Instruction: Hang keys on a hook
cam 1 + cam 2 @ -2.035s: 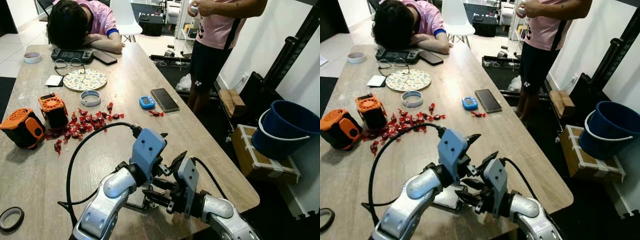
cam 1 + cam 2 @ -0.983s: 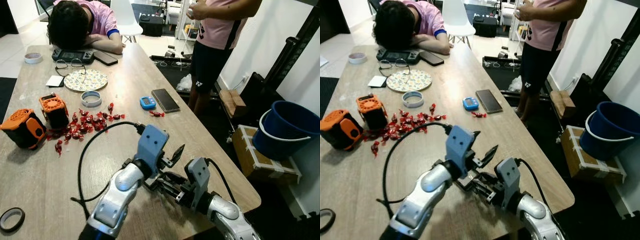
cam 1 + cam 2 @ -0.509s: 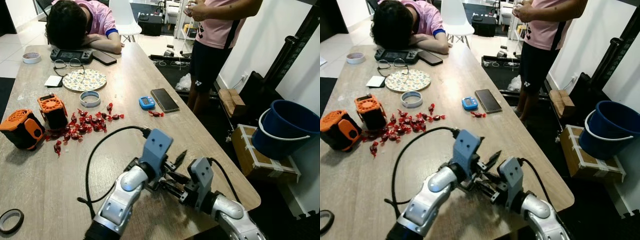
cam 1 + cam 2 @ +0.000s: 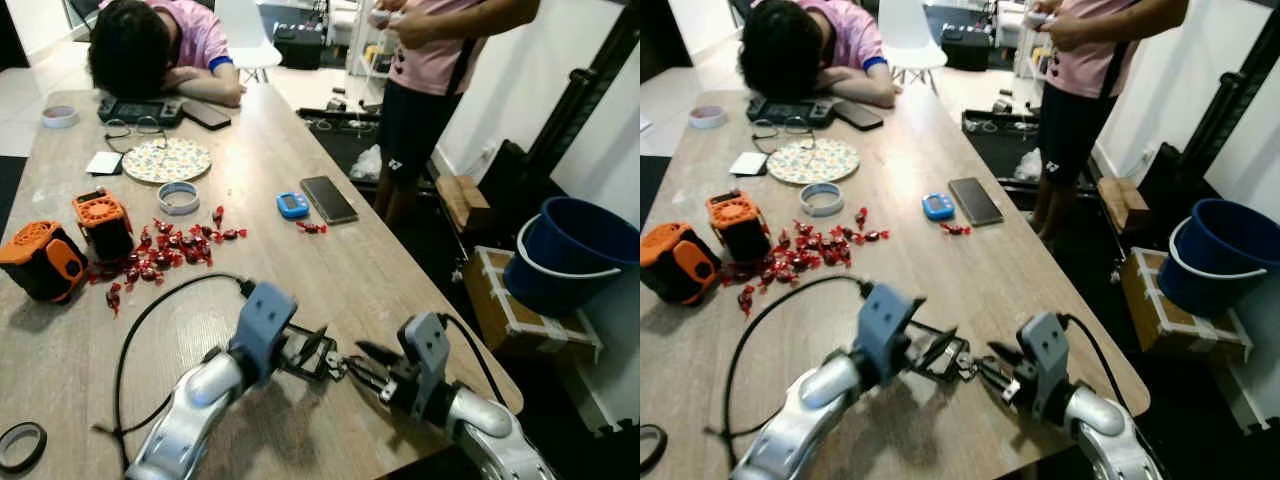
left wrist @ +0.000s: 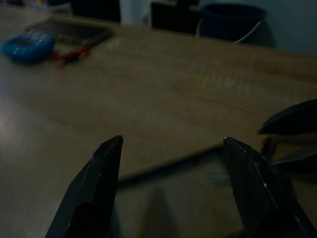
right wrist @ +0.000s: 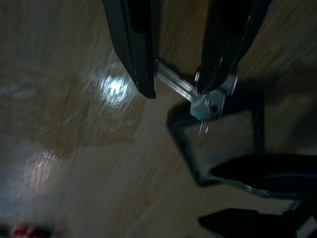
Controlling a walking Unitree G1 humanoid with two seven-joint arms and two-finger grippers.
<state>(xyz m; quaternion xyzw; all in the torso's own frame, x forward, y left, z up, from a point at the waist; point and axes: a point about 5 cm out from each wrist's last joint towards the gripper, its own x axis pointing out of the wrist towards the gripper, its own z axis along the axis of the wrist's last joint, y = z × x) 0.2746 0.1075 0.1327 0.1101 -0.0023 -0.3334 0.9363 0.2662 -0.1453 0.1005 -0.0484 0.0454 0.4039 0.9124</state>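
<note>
Keys (image 6: 210, 101) near tabletop's (image 4: 300, 140) near edge, between my grippers | left gripper (image 4: 318, 350) fingers apart, now drawn back leftward | right gripper (image 6: 181, 49) fingers apart, straddling keys | judgement: handover unfinished, hook unseen.

The head views are evenly and brightly lit, and the far end of the bench (image 4: 300, 130) is washed pale by light from the room behind it. Soft shadows are cast under both arms onto the wood. Slight motion blur is seen across the head views, most on the nearer arms. Both wrist views are dim. In the left wrist view the far background is out of focus and the dark fingers (image 5: 94, 193) are rendered nearly black. In the right wrist view a bright glare spot (image 6: 115, 87) is reflected off the wood, and the fingers and key are fairly sharp.
</note>
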